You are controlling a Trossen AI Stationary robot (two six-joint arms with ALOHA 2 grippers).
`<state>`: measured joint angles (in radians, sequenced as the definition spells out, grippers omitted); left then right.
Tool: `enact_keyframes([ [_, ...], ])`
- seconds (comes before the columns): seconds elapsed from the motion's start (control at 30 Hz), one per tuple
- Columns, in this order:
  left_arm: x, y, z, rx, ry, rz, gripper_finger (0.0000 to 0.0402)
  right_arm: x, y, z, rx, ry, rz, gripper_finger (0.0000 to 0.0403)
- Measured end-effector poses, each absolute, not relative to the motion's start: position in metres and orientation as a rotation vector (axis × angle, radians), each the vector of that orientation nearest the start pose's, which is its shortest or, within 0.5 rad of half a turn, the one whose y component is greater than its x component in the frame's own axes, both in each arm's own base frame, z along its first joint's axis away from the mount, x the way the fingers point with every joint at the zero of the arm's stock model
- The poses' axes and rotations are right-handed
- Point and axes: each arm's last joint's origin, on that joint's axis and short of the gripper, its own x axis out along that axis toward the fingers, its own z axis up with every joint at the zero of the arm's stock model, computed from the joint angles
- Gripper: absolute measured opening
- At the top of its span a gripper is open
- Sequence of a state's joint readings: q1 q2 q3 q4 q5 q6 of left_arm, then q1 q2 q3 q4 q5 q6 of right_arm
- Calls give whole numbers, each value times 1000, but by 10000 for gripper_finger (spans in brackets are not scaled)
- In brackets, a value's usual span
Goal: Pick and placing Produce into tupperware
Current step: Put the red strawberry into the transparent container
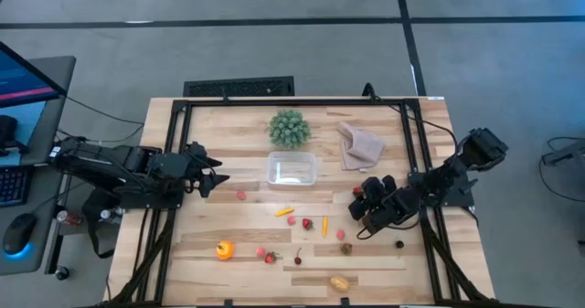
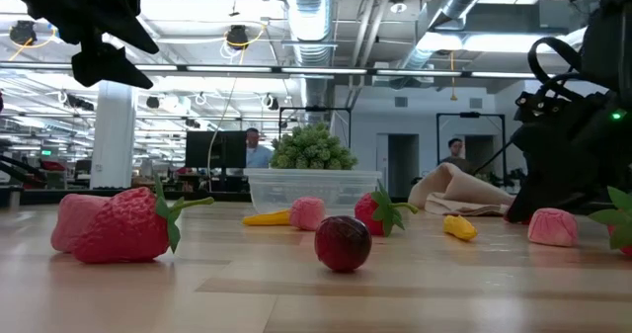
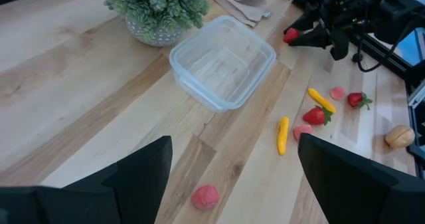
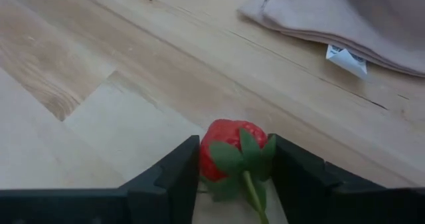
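Strawberry [image 4: 229, 152] between right tool [image 4: 232, 167] fingers

Seen from above, the right gripper [image 1: 358, 204] covers the strawberry [image 4: 234, 152] between its jaws, and that fruit's stem runs off the edge of the right wrist picture. At tabletop level, the tupperware [image 2: 314, 190] stands partly behind a pink piece [image 2: 307, 213] and a dark red fruit [image 2: 343, 243], while the left gripper [image 2: 99, 27] is cut off by the frame's top. The beige cloth [image 4: 345, 14] is cropped in the right wrist view, and a monitor [image 1: 23, 84] is cut at the overhead picture's left edge.
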<state>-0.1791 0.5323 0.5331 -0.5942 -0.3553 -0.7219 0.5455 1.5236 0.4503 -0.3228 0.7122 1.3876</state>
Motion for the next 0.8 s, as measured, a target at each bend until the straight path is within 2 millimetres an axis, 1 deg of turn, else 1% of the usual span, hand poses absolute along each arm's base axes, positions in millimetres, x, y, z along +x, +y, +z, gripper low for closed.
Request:
enact_keyframes([
  [0.2,116,-11,244,-539,482,370,316,175,84,92,427,756,-805,144],
  [0.5,116,-10,245,-532,473,390,316,180,88,96,456,752,-789,158],
  [0.8,116,-10,245,-527,469,401,316,190,95,104,497,735,-756,137],
])
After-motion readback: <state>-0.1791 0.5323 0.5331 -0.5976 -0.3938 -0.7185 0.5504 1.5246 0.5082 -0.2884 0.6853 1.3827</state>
